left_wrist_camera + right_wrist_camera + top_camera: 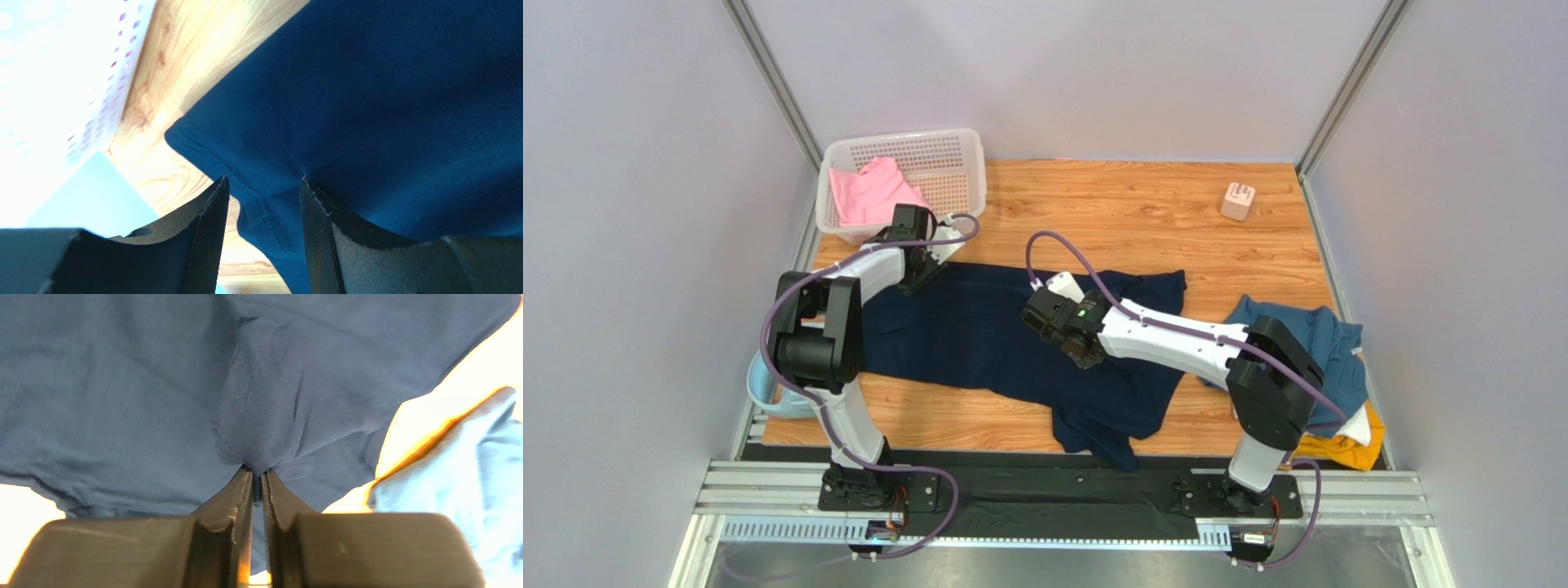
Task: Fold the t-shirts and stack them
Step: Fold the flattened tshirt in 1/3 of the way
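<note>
At 4 o'clock on the table [1136, 208], near the right arm's base, the mustard tee [1347, 453] lies at the bottom of a loose pile. The white tee [1358, 425] shows as a strip above it and the teal tee [1320, 349] lies crumpled on top.

The navy tee [977, 337] is spread across the middle, from 9 o'clock to past centre. One bunched corner trails toward 6 o'clock.

Near the centre of the navy tee, the right gripper [255, 473] has its fingers pressed almost together on a raised fold of the cloth.

At 10 o'clock the left gripper [264, 180] is low over the navy tee's far-left corner. Its fingers [202, 245] stand apart, with the stitched hem running through the gap. The right-hand finger touches the cloth and bare wood shows beside the other.

Just past it, at 11 o'clock, a white basket [940, 165] holds the pink tee [867, 196]. A small pale block [1237, 200] sits alone at 1 o'clock, well apart from the shirts.
</note>
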{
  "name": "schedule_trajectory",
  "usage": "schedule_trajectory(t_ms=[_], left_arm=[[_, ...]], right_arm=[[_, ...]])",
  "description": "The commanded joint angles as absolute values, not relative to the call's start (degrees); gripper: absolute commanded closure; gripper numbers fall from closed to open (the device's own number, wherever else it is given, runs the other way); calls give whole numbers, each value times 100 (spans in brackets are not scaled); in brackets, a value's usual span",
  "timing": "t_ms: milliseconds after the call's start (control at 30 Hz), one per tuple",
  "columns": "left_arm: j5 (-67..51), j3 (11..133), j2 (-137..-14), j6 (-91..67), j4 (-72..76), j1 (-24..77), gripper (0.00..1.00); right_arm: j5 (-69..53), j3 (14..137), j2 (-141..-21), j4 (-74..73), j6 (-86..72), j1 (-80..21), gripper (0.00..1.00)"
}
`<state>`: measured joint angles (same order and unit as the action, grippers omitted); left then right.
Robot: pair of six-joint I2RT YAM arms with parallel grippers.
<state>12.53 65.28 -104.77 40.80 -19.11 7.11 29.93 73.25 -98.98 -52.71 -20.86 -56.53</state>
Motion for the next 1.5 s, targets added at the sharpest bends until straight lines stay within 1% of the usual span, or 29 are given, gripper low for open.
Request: schedule_trajectory(t_ms=[0,33,67,133,167,233,267,333,367,433,467,533,567,633,667,767,867,967,1267,1467], left_arm=[[1195,6618,-10160,4096,-1934,703,47],[1195,6609,-10160,4104,-1916,703,47],[1195,6601,-10151,4122,-1916,703,47],[1213,6574,-10151,4131,-1907,703,47],[1213,6574,-10151,4131,-1899,703,47],[1213,6548,-10151,4131,-1898,703,47],[1222,6530,-10143,4131,-1898,703,47],[1204,6513,-10125,4131,-1907,703,47],[1204,6504,-10116,4131,-1899,703,47],[1204,6504,-10090,4131,-1916,703,48],[1169,6513,-10081,4122,-1942,703,48],[1108,6556,-10029,4061,-2047,712,48],[1081,6583,-9994,4043,-2091,729,48],[1046,6592,-9880,4017,-2180,747,48],[1020,6592,-9853,4025,-2206,756,48],[1028,6592,-9765,4043,-2241,765,47],[967,6600,-9756,4008,-2267,773,48],[984,6618,-9826,3982,-2268,835,48],[1265,6767,-10335,3955,-2047,853,48],[1362,6952,-10757,3999,-2031,835,48]], right_arm=[[2611,7181,-10107,-5405,-2364,-5678,80],[2636,7181,-10142,-5423,-2373,-5678,75],[2680,7224,-10151,-5492,-2373,-5660,66],[2786,7321,-10134,-5624,-2390,-5581,55],[2821,7391,-10116,-5660,-2391,-5424,45],[2839,7611,-10046,-5739,-2417,-5222,40],[2874,7672,-9915,-5731,-2434,-4960,37],[2830,7866,-9774,-5661,-2505,-4616,36],[2647,7910,-9634,-5582,-2514,-4205,35],[2392,7963,-9528,-5232,-2566,-3755,35],[1982,7972,-9571,-5116,-2593,-3248,35],[1357,8068,-9711,-4810,-2724,-2762,36],[762,8086,-9808,-4703,-2794,-2394,36],[301,8199,-10159,-4475,-2882,-2146,36],[-119,8261,-10273,-4456,-2883,-2058,36],[-517,8245,-10520,-4421,-2883,-2135,36],[-667,7912,-10503,-4114,-2935,-2127,36],[-633,7866,-10696,-4052,-2962,-2083,36],[-274,8235,-11530,-4008,-3217,-1644,38],[-473,8516,-12005,-4069,-3349,-1099,38]])
